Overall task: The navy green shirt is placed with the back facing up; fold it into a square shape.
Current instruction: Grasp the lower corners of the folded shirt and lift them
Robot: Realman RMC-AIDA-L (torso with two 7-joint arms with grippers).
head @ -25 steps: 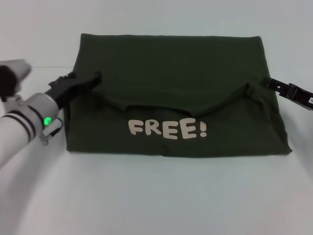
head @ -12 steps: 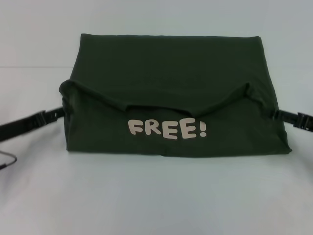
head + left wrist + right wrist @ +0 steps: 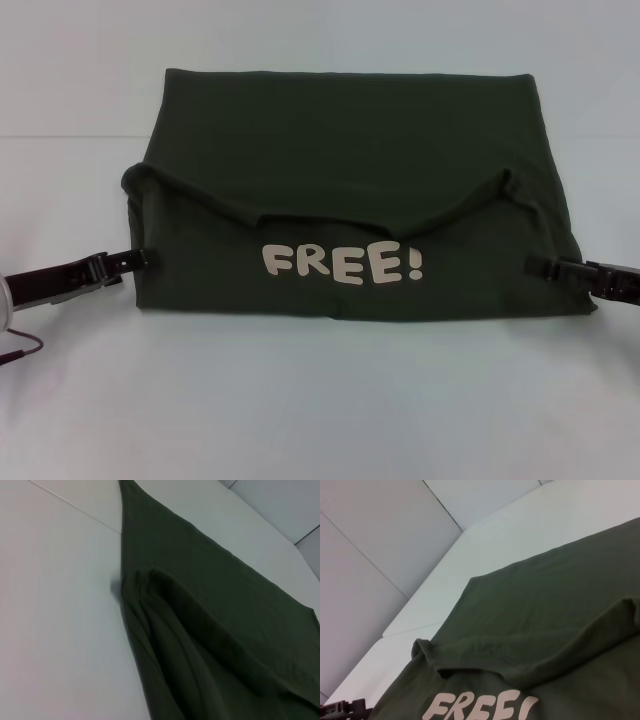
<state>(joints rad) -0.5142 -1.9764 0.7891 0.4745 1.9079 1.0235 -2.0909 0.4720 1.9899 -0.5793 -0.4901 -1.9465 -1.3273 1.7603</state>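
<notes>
The navy green shirt [image 3: 350, 130] lies flat on the white table as a wide rectangle. Its near part is folded over, so the cream letters "FREE!" [image 3: 342, 263] face up. The flap's edge sags in a curve across the middle. My left gripper [image 3: 143, 257] sits low at the shirt's left side edge, close to the near corner. At the right side edge, near the other near corner, is my right gripper [image 3: 535, 265]. The left wrist view shows the shirt [image 3: 200, 630] and its folded ridge. In the right wrist view I see the shirt [image 3: 545, 610] and the letters [image 3: 480, 705].
The white table [image 3: 320, 400] spreads around the shirt, with a seam line behind it at the left [image 3: 70, 136]. A thin cable loop [image 3: 20, 348] hangs by my left arm. The left gripper [image 3: 342, 707] shows in a corner of the right wrist view.
My left gripper has moved away from the flap's left corner and dropped to the shirt's side. Both grippers have slid along the side edges toward the near corners. The flap stays folded.
</notes>
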